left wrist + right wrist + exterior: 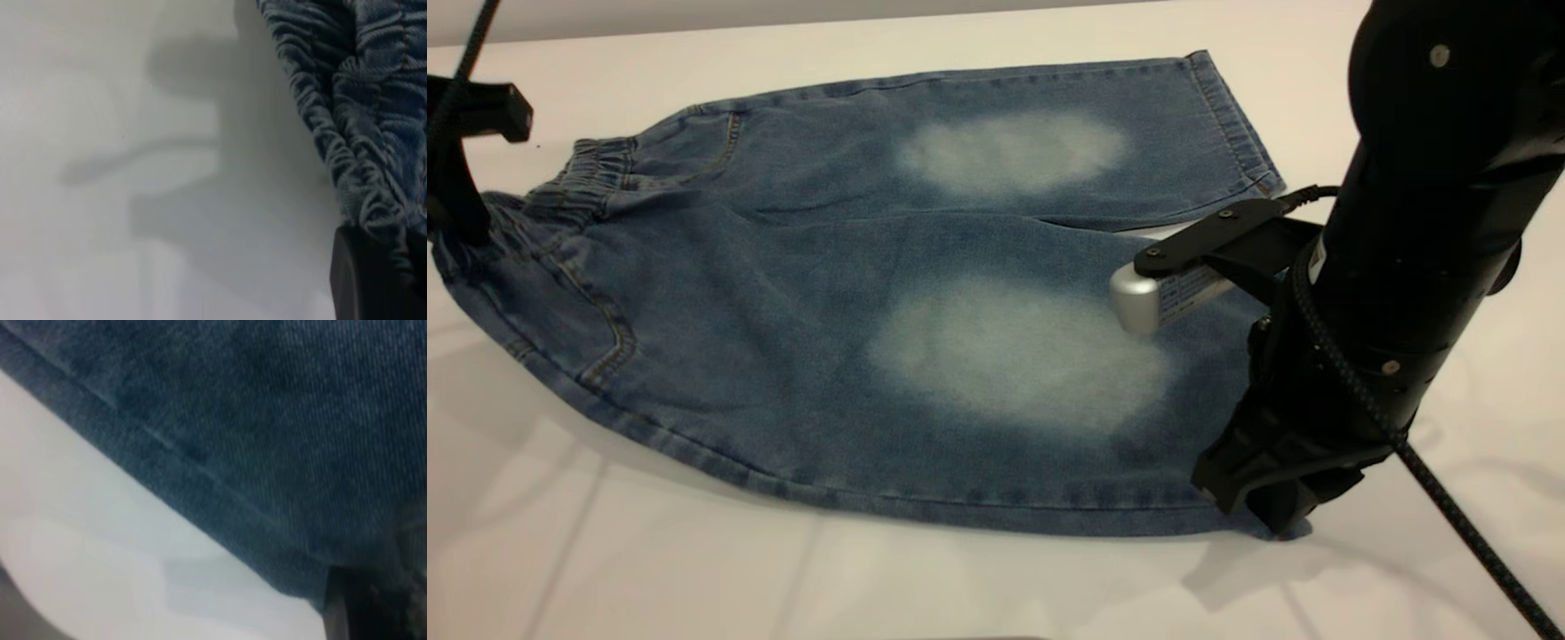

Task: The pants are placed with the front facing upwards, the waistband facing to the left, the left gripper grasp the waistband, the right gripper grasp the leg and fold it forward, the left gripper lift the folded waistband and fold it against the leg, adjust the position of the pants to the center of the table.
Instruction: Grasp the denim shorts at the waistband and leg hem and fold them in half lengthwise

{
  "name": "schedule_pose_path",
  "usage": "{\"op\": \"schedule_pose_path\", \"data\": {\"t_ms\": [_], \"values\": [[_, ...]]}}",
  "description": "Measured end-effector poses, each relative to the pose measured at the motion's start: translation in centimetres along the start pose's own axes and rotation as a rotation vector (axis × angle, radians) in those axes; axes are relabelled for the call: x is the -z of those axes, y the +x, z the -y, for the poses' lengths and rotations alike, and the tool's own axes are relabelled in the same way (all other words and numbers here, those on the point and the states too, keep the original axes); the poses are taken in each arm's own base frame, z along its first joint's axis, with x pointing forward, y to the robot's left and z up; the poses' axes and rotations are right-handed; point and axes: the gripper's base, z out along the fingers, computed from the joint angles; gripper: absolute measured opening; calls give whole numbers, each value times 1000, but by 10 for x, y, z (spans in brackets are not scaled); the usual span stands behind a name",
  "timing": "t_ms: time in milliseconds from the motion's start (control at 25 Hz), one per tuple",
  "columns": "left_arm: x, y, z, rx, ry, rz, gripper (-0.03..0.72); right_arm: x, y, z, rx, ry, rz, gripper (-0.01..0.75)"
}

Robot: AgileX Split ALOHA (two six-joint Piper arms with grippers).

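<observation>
The blue denim pants (800,293) lie spread on the white table (694,569), front up, with two pale oval patches showing. The gathered waistband (587,178) points left. My left gripper (454,222) is at the far left edge, shut on the waistband; in the left wrist view the ruched band (360,100) runs down into a black finger (373,280). My right gripper (1272,511) is down at the cuff corner of the near leg (1014,356), shut on it. In the right wrist view the leg's hem (267,420) meets a black finger (373,607).
The right arm's black body (1405,222) and its silver wrist camera (1156,298) hang over the cuffs. A thick braided cable (1467,524) trails to the lower right. Bare tabletop (80,520) surrounds the pants on the near side.
</observation>
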Motion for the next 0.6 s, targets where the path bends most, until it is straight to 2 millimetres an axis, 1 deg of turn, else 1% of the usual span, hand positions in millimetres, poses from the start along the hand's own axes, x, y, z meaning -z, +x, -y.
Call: {"op": "schedule_pose_path", "data": {"t_ms": [80,200,240,320,440,600], "values": [[4,-1,1,17,8,11,60,17,-3,-2,14,-5,40,36],[11,-4,2,45,24,34,60,52,-10,-6,31,-8,162,36],[13,-4,3,56,30,42,60,63,-12,-5,28,-8,202,36],[15,-6,4,85,46,61,60,79,-14,2,6,-1,267,36],[15,-10,6,140,74,108,60,94,-16,20,-59,14,330,36],[17,-18,8,235,117,188,60,103,-15,42,-159,29,383,36]]}}
